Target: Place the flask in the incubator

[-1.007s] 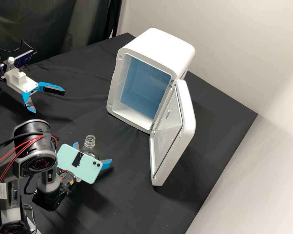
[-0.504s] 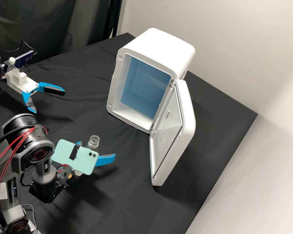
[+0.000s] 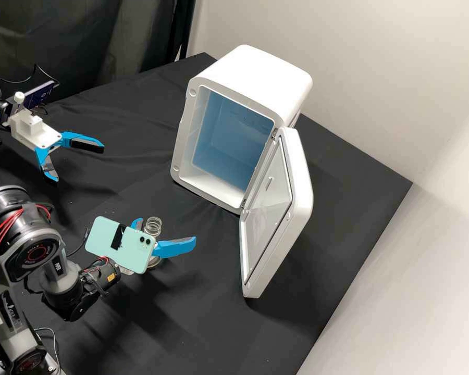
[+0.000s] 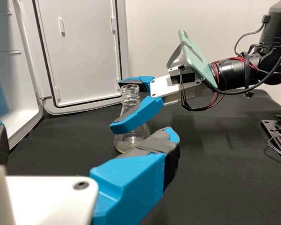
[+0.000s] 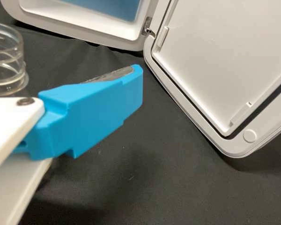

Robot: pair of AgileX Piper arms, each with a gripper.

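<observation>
A clear glass flask (image 3: 152,227) stands upright on the black bench, in front of the open white incubator (image 3: 255,78), whose inside is blue. My right gripper (image 3: 162,233) is open and straddles the flask, one blue finger on each side. From the left wrist view, the flask (image 4: 129,123) sits between the right gripper's (image 4: 119,105) fingers, its base on the cloth. In the right wrist view the flask neck (image 5: 5,61) stands apart from the near finger (image 5: 93,108). My left gripper (image 3: 76,162) hangs open and empty at the far left.
The incubator door (image 3: 276,208) stands swung open to the right of the flask, its inner panel (image 5: 225,61) close to my right gripper. The bench edge (image 3: 349,307) runs diagonally at the right. Cables and a small device (image 3: 36,94) lie at the back left.
The right arm has risen higher and its gripper has slid forward around the flask, which now stands slightly nearer the incubator. The left gripper has not moved.
</observation>
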